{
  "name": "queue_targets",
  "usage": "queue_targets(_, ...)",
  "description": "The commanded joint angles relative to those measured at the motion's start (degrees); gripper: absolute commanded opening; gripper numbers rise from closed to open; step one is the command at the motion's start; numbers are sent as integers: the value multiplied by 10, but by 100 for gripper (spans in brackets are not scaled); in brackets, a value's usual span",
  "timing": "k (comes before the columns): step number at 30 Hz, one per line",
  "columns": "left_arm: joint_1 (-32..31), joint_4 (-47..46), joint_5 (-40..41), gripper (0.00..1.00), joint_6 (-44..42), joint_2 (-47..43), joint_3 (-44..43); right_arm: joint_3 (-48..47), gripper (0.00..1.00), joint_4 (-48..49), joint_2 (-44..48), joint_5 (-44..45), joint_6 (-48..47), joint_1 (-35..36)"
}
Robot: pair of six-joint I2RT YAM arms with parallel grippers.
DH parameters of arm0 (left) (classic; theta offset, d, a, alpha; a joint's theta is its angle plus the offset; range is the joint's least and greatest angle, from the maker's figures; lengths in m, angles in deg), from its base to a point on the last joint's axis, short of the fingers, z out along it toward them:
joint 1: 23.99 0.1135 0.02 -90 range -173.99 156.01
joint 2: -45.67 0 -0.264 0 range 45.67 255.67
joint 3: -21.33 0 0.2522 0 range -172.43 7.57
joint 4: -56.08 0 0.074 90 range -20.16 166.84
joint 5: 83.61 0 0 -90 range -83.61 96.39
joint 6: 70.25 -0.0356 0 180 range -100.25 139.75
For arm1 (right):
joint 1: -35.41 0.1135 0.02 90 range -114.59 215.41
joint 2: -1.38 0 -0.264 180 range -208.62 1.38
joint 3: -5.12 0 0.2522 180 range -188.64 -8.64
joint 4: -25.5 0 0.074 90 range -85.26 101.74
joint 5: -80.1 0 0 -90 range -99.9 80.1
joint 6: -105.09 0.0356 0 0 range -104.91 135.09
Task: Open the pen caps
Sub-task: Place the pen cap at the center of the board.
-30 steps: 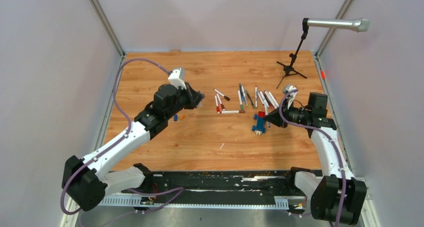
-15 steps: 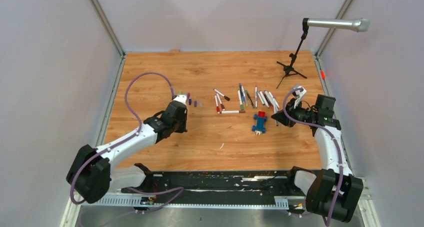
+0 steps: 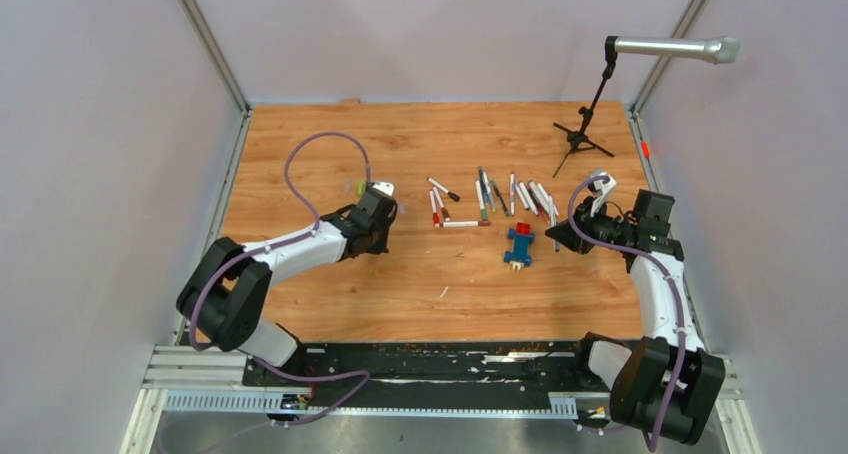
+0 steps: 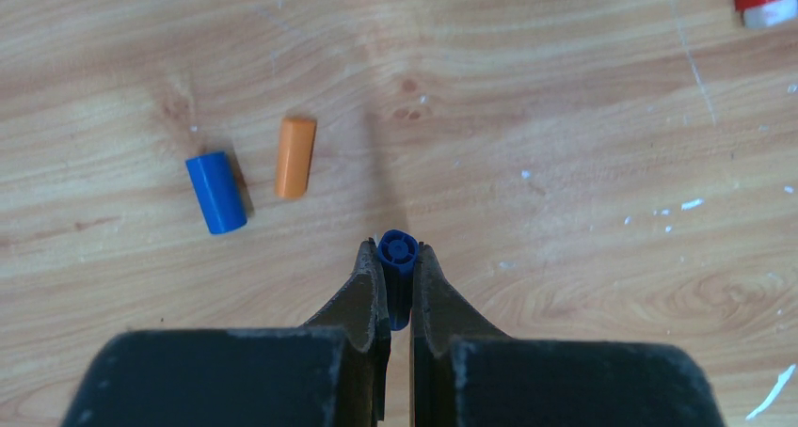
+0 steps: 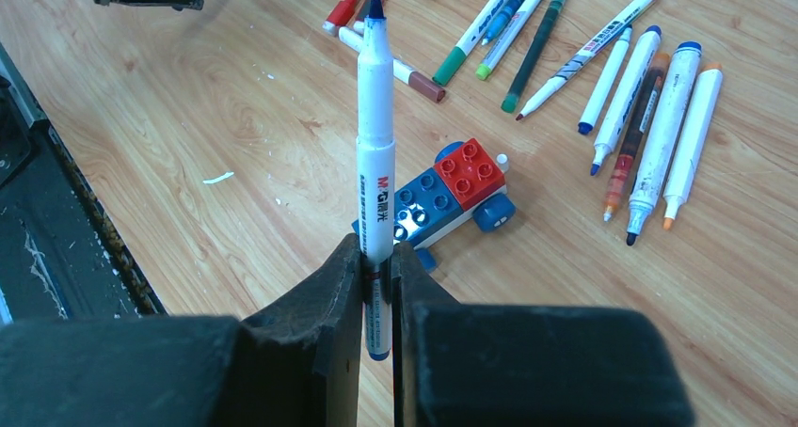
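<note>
Wooden table (image 3: 420, 134) in a walled booth, uncapping under way, both claws full.

From above: left gripper (image 3: 382, 217) low over the boards, left of the pen spread (image 3: 490, 199); right gripper (image 3: 560, 237) beside the blue-and-red block (image 3: 518, 244). Left wrist: pinched tight on a dark blue cap (image 4: 397, 251), seen end-on, with a loose blue cap (image 4: 215, 192) and an orange cap (image 4: 295, 156) just beyond. Right wrist: clamped on a white pen (image 5: 375, 117), tip bare. Looks like the pull-off step is done; next, probably drop the cap by its mates, park the pen and fetch a capped one.
</note>
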Motion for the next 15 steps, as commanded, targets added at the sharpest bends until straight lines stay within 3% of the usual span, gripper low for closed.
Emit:
queue_targets(1, 1, -6, 22, 6, -25, 33, -41, -2, 0, 17, -3, -15, -13, -3)
queue_targets(7, 1, 10, 37, 15, -38, 70, -69, -3, 0, 17, -3, -15, -13, -3)
queue_targets(15, 1, 38, 55, 17, -53, 108, -107, -4, 0, 17, -4, -13, -13, -2)
